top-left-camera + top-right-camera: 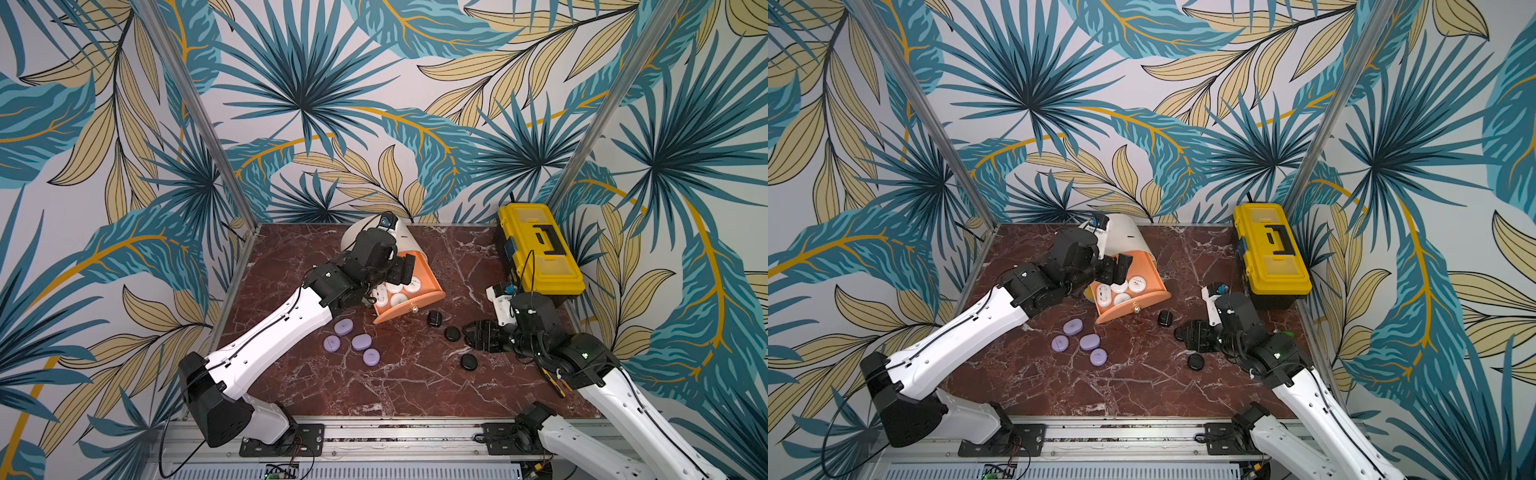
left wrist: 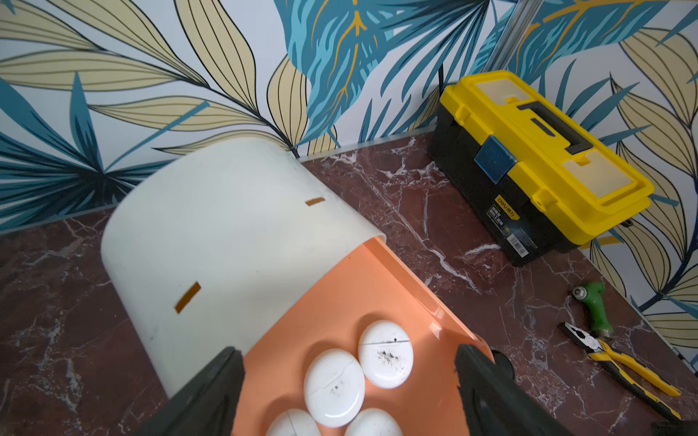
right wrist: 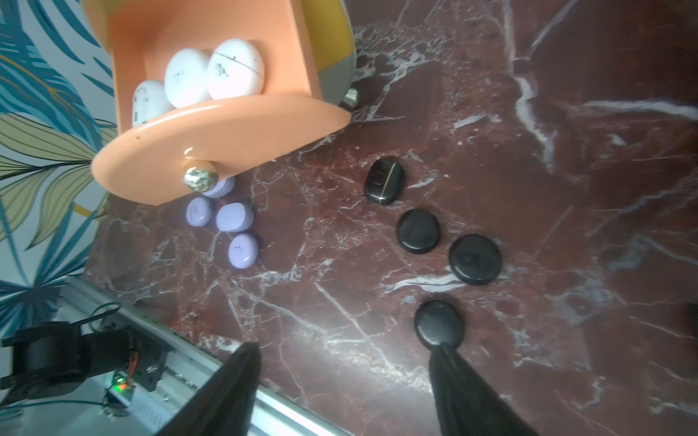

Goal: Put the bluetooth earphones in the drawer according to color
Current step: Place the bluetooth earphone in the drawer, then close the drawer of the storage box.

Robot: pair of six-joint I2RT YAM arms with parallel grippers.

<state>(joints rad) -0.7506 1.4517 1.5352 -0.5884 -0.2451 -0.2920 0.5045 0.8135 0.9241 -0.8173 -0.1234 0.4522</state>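
Up front, the left arm (image 1: 266, 332) stretches to the back, and the left claw (image 2: 347, 355) hangs spread wide over the open peach drawer (image 1: 432, 298), gripping nothing. Four white cases (image 1: 399, 298) lie inside the drawer, which sticks out of the cream cabinet (image 1: 405, 235). Four purple cases (image 1: 361, 341) cluster on the table (image 1: 374, 386) near its front. The right claw (image 3: 345, 349), fingers apart and empty, hovers by the black cases (image 3: 417, 230), one fingertip at the nearest one's edge.

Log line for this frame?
left gripper open above peach drawer; white cases inside; purple cases, black cases on table; right gripper open, empty
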